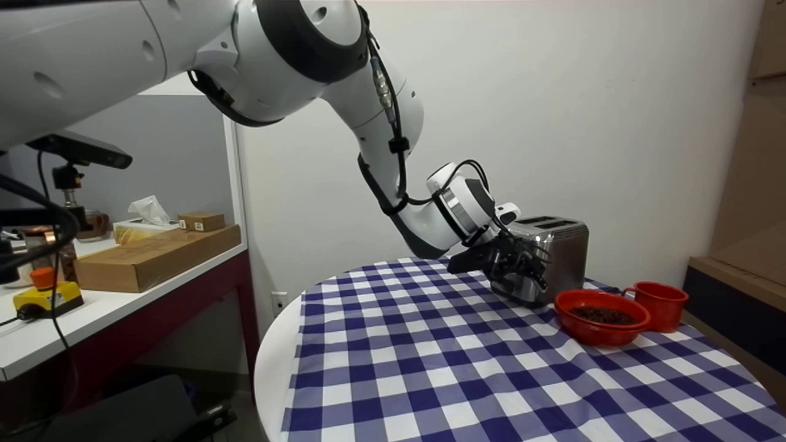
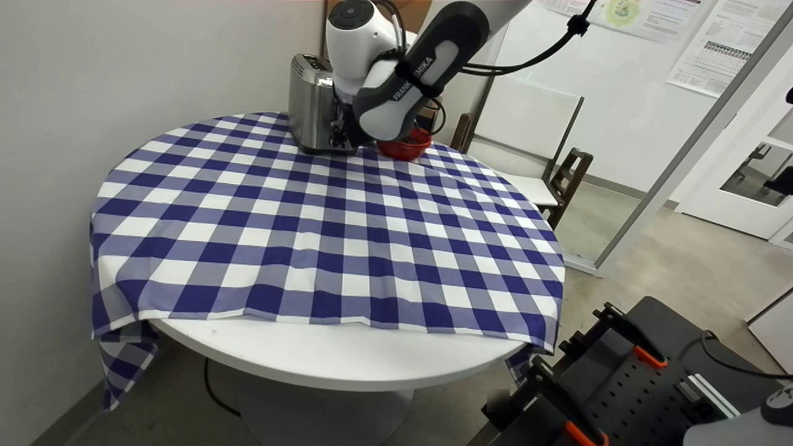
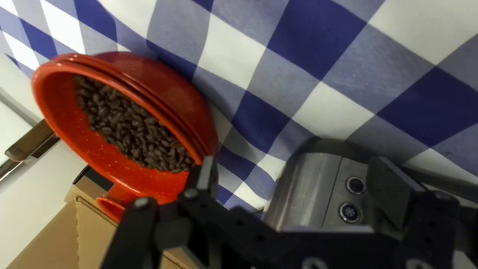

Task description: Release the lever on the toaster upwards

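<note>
**Gripper (image 3: 297, 172) at a metal toaster (image 1: 565, 258), fingers (image 3: 388, 190) apart**

We see the toaster standing upright on a blue-and-white checked tablecloth (image 2: 310, 248), near a pale wall (image 1: 522, 92); two slots show in its top. The cloth covers most of a round table (image 2: 347, 347), whose white edge is visible in both exterior views. The white arm (image 1: 368, 110) slopes down from above, with the gripper at one side of the toaster.

In the wrist view we find the two fingers well apart, part of the toaster showing between them. Whether either finger touches the metal we cannot tell. The lever we cannot make out, so its position stays unclear. Two round buttons (image 3: 350, 213) are set in the metal, just beside one finger.

Near the toaster we note a red bowl (image 1: 592, 334) with dark beans (image 3: 130, 127) in it. A red mug (image 1: 663, 313) stands upright just beside the bowl, its handle on the bowl's side.

In an exterior view we also see a white side table (image 1: 104, 304) bearing a long cardboard box (image 1: 159, 258), a tissue box (image 1: 132, 233) and a yellow box with an orange button (image 1: 46, 298). In an exterior view, a chair (image 2: 530, 191) stands beyond the round table.
</note>
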Available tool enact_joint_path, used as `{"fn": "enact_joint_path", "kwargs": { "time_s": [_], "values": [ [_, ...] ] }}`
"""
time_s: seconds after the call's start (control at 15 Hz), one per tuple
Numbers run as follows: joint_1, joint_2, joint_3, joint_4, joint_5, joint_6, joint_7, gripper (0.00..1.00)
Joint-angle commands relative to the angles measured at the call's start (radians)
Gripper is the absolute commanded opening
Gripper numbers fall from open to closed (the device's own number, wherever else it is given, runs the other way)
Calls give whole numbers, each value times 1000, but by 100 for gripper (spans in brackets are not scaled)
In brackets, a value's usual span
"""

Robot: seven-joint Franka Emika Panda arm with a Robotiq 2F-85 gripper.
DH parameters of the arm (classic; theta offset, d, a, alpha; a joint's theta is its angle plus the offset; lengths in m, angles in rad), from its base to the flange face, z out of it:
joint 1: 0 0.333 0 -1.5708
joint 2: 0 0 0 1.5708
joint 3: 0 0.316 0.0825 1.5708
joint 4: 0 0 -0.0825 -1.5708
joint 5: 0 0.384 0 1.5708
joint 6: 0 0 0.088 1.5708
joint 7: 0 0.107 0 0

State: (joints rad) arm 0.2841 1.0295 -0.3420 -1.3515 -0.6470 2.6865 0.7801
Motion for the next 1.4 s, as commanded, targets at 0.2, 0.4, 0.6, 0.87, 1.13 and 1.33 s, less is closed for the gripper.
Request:
{"fn": "enact_joint_path", "kwargs": {
  "time_s": [0.2, 0.4, 0.6, 0.87, 1.13, 1.33],
  "values": [
    [-87, -220, 188, -136, 285, -156, -326, 100],
    [-98, -377, 229, -255, 395, -292, -389, 100],
    [-101, -526, 241, -400, 423, -356, -406, 100],
    [-123, -718, 269, -609, 437, -385, -424, 100],
    [-159, -921, 317, -829, 494, -335, -484, 100],
    [-196, -1083, 356, -992, 677, -276, -585, 100]
  ]
}}
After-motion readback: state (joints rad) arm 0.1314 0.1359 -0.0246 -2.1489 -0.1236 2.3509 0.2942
